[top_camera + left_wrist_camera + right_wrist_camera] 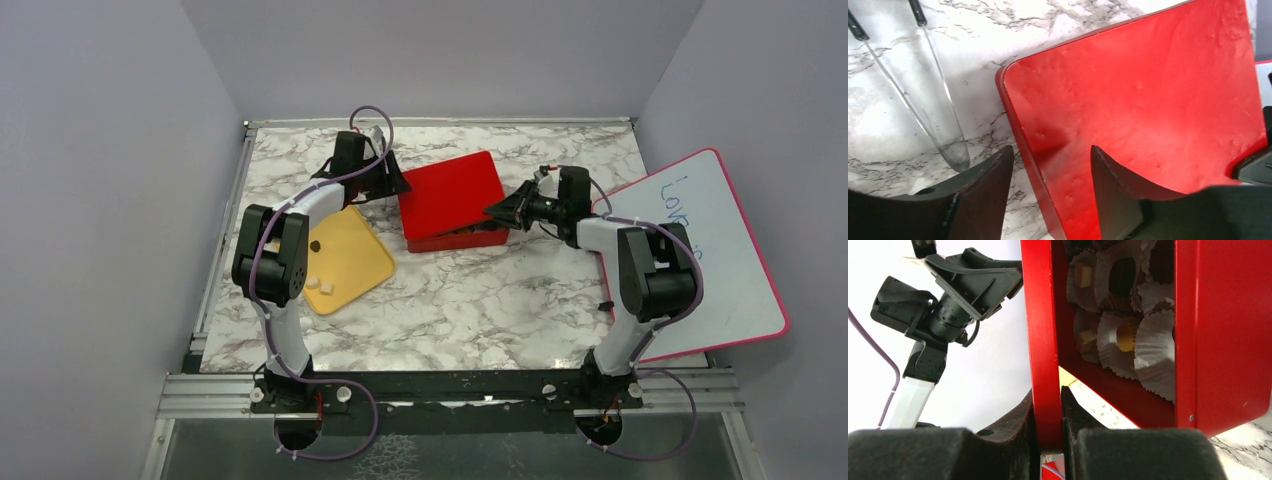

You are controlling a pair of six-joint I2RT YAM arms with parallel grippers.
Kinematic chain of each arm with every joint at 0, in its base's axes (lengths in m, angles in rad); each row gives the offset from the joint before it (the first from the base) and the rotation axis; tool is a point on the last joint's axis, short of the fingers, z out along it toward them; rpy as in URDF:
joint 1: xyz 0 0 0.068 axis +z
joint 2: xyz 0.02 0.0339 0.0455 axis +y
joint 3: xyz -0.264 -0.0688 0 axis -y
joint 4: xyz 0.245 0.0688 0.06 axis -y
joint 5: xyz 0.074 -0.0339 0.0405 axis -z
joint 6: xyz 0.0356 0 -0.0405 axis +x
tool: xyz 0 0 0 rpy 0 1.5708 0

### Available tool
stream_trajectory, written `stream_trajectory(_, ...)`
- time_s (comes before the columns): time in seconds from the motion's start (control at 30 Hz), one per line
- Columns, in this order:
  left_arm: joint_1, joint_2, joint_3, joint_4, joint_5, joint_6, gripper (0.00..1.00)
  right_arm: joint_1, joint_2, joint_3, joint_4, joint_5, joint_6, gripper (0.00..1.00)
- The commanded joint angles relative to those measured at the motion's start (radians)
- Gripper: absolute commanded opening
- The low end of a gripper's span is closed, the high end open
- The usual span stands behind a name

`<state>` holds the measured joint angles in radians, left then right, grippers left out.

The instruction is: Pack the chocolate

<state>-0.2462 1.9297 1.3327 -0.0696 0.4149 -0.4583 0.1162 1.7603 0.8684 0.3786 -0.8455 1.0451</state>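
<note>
Looking down from above, I see the red box (455,240) in the middle of the marble table (480,300). Its flat lid (450,188) is raised and hides nearly all the inside; only a dark strip shows under the lid's near edge. My left gripper (388,180) is at the lid's left edge and my right gripper (498,212) at its right corner, both too small here to read. Left of the box lies a yellow tray (355,262) with rounded corners, partly covered by my left arm. It carries loose chocolate pieces (316,243): one dark round and two pale cubes, well apart from either gripper. A whiteboard (700,250) sits right of the box.

From my left wrist, the lid fills the right side, glossy red with small dents, cut off at the top and bottom. My left gripper stands open: its matte black fingers (993,195) are apart, with the lid's edge between them and untouched. Clear tongs (943,125) lie on the marble left of the lid.

From my right wrist, my right gripper is clamped on the lid's thin red edge, pads pressed to both faces. Just beyond them, inside the box, white pleated paper cups (1153,355) hold more chocolate pieces, pale cubes and a dark one. The uppermost cups are cut off.
</note>
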Motion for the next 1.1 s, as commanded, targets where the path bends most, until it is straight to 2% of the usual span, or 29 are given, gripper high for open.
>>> stream_trajectory(0.0, -0.005, -0.009, 0.024, -0.013, -0.05, 0.028, 0.54, -0.013, 0.027, -0.011, 0.075, 0.016, -0.011, 0.09)
stream_trajectory(0.1, -0.005, 0.021, 0.031, -0.003, -0.037, 0.03, 0.49, -0.015, 0.021, -0.022, 0.056, 0.035, -0.007, 0.09)
stream_trajectory(0.2, -0.006, 0.048, 0.043, 0.009, 0.0, 0.018, 0.38, -0.014, 0.02, -0.037, 0.058, 0.042, -0.007, 0.1)
stream_trajectory(0.4, -0.016, 0.059, 0.052, 0.024, 0.007, 0.043, 0.32, -0.015, 0.01, -0.056, 0.041, 0.056, -0.025, 0.21)
stream_trajectory(0.53, -0.017, 0.076, 0.067, 0.03, 0.008, 0.048, 0.27, -0.015, -0.016, -0.037, -0.042, 0.108, -0.08, 0.32)
stream_trajectory(0.63, -0.018, 0.09, 0.077, 0.028, 0.011, 0.046, 0.26, -0.016, -0.034, -0.021, -0.122, 0.154, -0.122, 0.44)
stream_trajectory(0.73, -0.019, 0.096, 0.076, 0.028, 0.006, 0.052, 0.25, -0.016, -0.061, -0.026, -0.177, 0.211, -0.161, 0.5)
stream_trajectory(1.07, -0.023, 0.103, 0.087, -0.003, -0.014, 0.091, 0.25, -0.016, -0.191, -0.046, -0.353, 0.369, -0.291, 0.56)
